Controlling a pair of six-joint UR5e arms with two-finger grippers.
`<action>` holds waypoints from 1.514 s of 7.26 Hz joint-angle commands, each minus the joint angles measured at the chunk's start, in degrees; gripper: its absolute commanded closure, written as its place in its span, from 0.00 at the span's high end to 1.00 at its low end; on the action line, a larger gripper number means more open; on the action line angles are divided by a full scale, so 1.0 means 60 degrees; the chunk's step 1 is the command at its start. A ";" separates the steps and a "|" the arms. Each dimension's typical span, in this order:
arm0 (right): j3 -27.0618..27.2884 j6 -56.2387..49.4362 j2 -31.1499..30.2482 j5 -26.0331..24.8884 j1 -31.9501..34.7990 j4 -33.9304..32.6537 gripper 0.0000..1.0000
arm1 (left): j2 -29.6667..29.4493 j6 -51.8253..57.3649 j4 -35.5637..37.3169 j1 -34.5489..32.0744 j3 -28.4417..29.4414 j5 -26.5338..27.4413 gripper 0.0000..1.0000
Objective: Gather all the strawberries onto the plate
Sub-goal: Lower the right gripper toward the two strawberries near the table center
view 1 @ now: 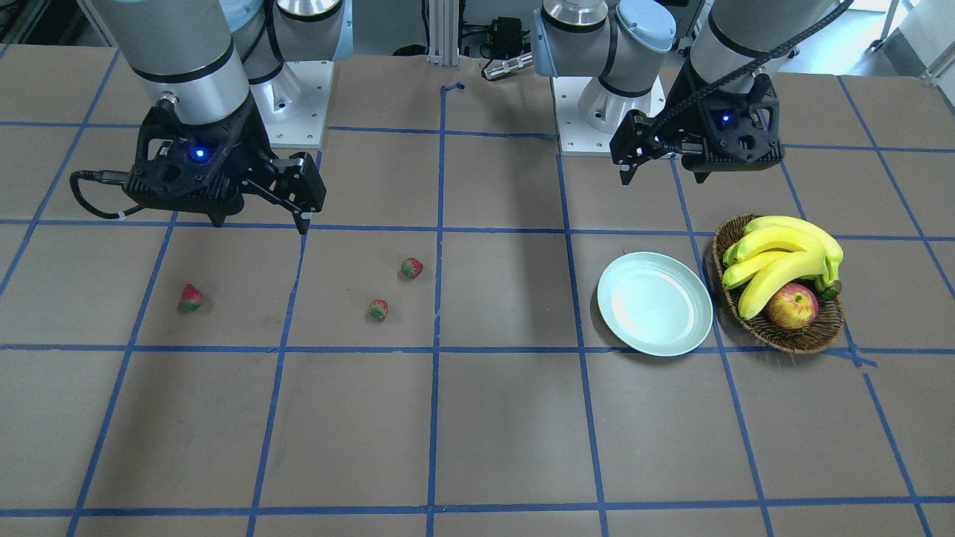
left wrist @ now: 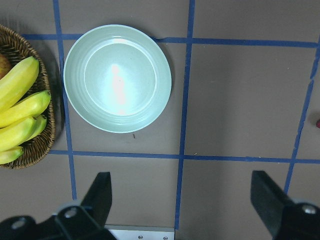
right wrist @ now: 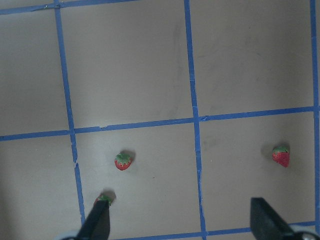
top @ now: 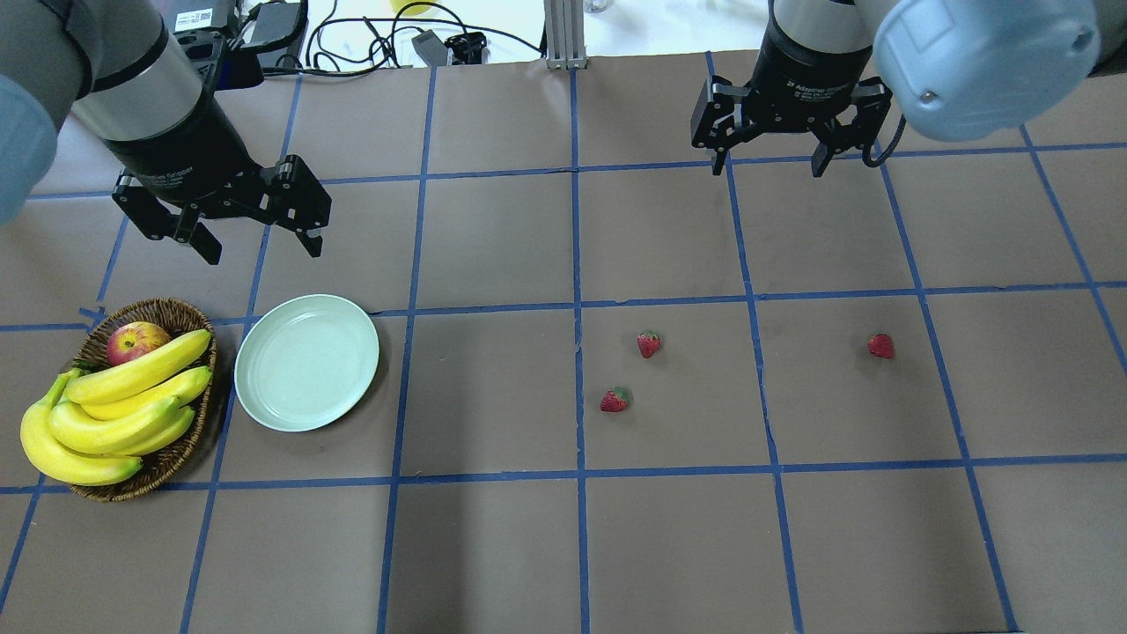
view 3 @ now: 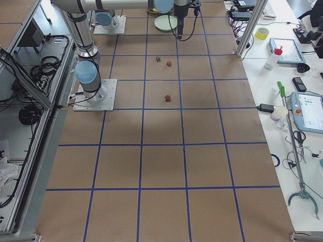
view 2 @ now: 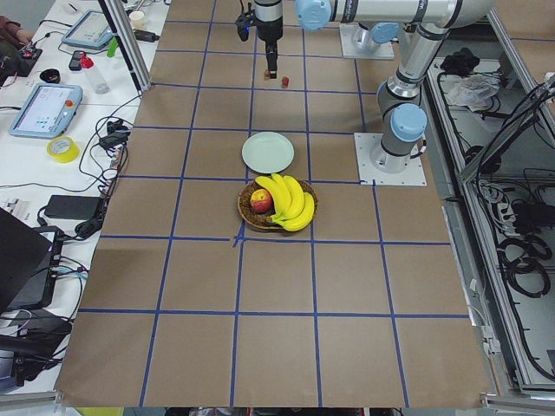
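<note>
Three small red strawberries lie on the brown table: two close together and one apart to the right. The pale mint plate lies empty at the left, next to the basket. My left gripper hangs open and empty above the table just behind the plate, which shows in the left wrist view. My right gripper hangs open and empty behind the strawberries. In the right wrist view, two strawberries show whole, and one is partly behind a finger.
A brown wicker basket left of the plate holds a bunch of bananas and a red-yellow apple. Blue tape lines grid the table. Cables and boxes lie beyond the far edge.
</note>
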 commanded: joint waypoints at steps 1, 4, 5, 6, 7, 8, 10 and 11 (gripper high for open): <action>-0.0001 0.0000 0.0008 -0.0001 0.0000 0.0006 1.00 | 0.0020 0.0007 0.0018 0.0006 0.0003 0.0060 1.00; 0.0057 0.0029 0.0008 -0.0001 0.0015 0.0021 1.00 | -0.0038 -0.0007 0.0413 0.0006 -0.0084 0.0105 1.00; 0.0057 0.0043 0.0008 0.0028 0.0029 0.0021 1.00 | -0.0024 -0.0007 0.0414 0.0006 -0.0099 0.0119 1.00; 0.0072 0.0101 0.0037 -0.0001 0.0218 0.0021 1.00 | -0.0023 -0.0007 0.0414 0.0006 -0.0114 0.0119 1.00; 0.0086 0.0349 0.0081 0.0014 0.0452 0.0007 1.00 | -0.0067 -0.0007 0.0443 0.0006 -0.0114 0.0105 1.00; 0.0087 0.0467 0.0168 0.0014 0.0541 0.0006 1.00 | -0.0096 0.0007 0.0458 0.0006 -0.0114 0.0119 1.00; 0.0145 0.1662 0.0475 0.0028 0.1022 -0.0052 1.00 | -0.0038 -0.0007 0.0443 -0.0009 -0.0129 0.0134 1.00; 0.0334 0.2061 0.0796 0.0014 0.1489 -0.0386 1.00 | -0.0009 -0.0007 0.0414 -0.0009 -0.0129 0.0134 1.00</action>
